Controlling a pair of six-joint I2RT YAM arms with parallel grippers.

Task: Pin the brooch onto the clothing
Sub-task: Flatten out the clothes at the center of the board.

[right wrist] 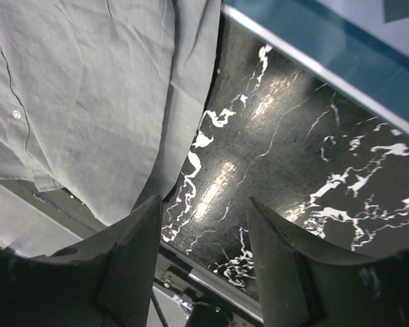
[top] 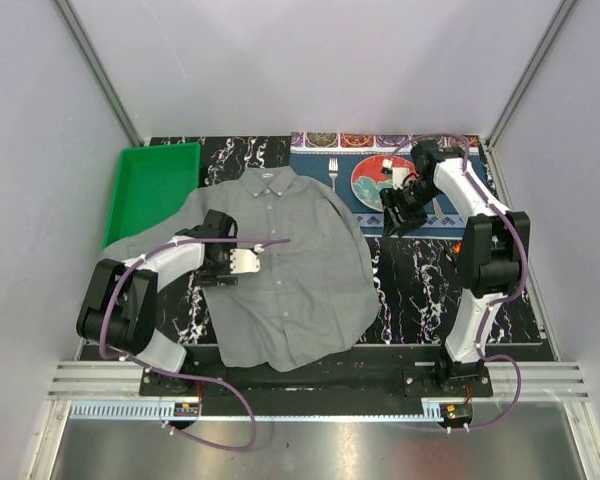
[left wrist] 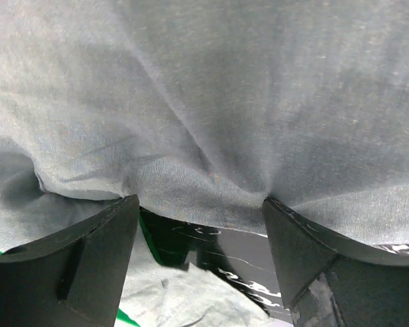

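Left gripper (top: 242,262), jaws apart, sits on the grey shirt (top: 305,270); right gripper (top: 395,215), apart and empty, hangs toward the table's (top: 420,285) far-right corner.

Top external: high above and behind the arm bases (top: 170,382), facing down, far enough to take in the whole black white-veined marble tabletop (top: 420,280).
Left wrist: very near the grey thin-fabric collared shirt (left wrist: 211,102), which fills the view (its own dark fingers (left wrist: 75,266) frame the bottom).
Right wrist: raised higher, angled down over marble and the shirt's edge.
Shared: all three views show the shirt.
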